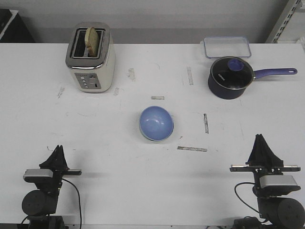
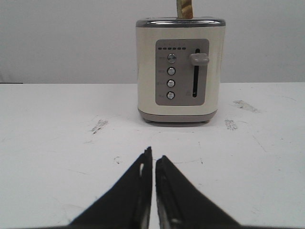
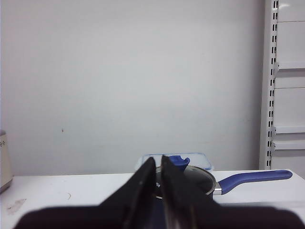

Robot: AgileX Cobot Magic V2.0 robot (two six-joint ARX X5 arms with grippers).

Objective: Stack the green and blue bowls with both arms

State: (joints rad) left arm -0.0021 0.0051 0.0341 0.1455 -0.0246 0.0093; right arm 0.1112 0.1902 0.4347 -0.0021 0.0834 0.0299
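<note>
Both arms are black. Each ends in a rounded cylindrical joint housing topped by a boxy grey-silver wrist block, with a thin flat crossbar above it. The left hand [image 1: 58, 153] and right hand [image 1: 262, 147] are slim matte-black wedges tapering to points, the right one looking larger. Thin black cables loop beside each base. Close up, the fingers [image 2: 177, 191] are smooth, flat-sided blades.

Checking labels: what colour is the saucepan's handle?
Blue-purple handle, best seen in the front view.
</note>
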